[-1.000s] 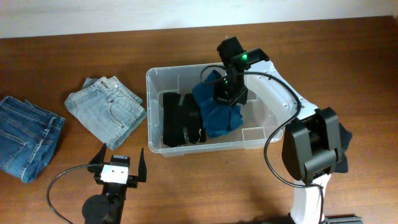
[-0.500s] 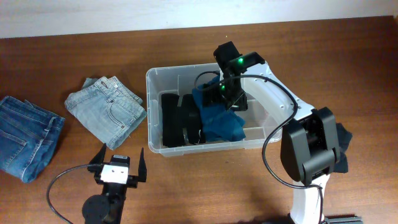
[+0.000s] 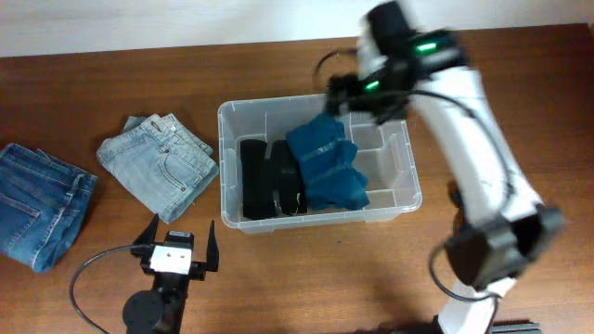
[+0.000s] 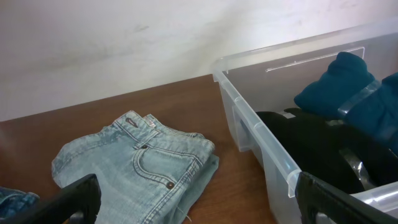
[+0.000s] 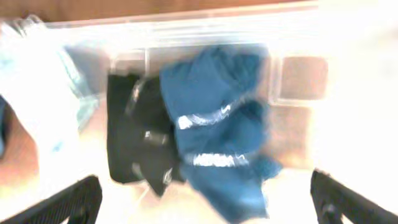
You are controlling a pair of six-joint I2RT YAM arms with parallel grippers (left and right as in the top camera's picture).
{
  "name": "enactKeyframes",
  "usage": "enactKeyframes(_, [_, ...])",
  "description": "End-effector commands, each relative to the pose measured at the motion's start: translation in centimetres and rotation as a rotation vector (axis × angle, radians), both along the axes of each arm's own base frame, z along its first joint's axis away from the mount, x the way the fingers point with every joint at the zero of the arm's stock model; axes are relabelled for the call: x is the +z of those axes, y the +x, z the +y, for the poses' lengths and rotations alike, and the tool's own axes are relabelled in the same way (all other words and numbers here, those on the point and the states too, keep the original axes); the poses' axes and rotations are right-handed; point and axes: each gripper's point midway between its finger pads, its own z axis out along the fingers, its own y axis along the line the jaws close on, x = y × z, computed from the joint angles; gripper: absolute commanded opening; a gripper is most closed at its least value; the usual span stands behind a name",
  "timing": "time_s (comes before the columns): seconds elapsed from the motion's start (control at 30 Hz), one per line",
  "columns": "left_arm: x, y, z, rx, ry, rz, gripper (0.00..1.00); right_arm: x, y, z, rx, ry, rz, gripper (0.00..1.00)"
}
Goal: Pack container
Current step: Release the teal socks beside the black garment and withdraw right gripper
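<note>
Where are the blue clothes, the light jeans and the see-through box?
blue clothes (image 3: 325, 172), overhead view, middle of the bundle.
light jeans (image 3: 160, 165), overhead view, near the pocket.
see-through box (image 3: 382, 172), overhead view, bare floor on its right side.

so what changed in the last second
The right gripper let go of the blue garment and lifted out of the container. The garment lies beside the black clothes. The left gripper, light jeans and dark jeans stayed put.

A reddish-brown wooden bench (image 3: 306, 278) fills the scene, its grain running left to right. Along its far edge stands a plain pale wall (image 3: 186, 23), evenly lit.
</note>
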Motion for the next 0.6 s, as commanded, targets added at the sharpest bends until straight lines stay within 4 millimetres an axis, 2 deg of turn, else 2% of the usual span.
enactKeyframes(0.0, [-0.3,0.0,-0.1,-0.008,0.015,-0.001,0.99,5.6,-0.5,-5.7,-0.106,-0.062,-0.132,0.99])
enactKeyframes(0.1, [-0.3,0.0,-0.1,-0.008,0.015,-0.001,0.99,7.7,-1.8,-10.8,-0.231,-0.097,-0.149,0.99])
enactKeyframes(0.2, [-0.3,0.0,-0.1,-0.008,0.015,-0.001,0.99,8.5,-3.2,-15.3,-0.334,-0.113,-0.140,0.99])
enactKeyframes(0.37, [-0.3,0.0,-0.1,-0.008,0.015,-0.001,0.99,7.5,-5.6,-22.1,-0.501,-0.133,-0.062,0.99])
enactKeyframes(0.57, [-0.3,0.0,-0.1,-0.008,0.015,-0.001,0.99,6.2,-7.6,-27.3,-0.607,-0.155,-0.008,0.99])
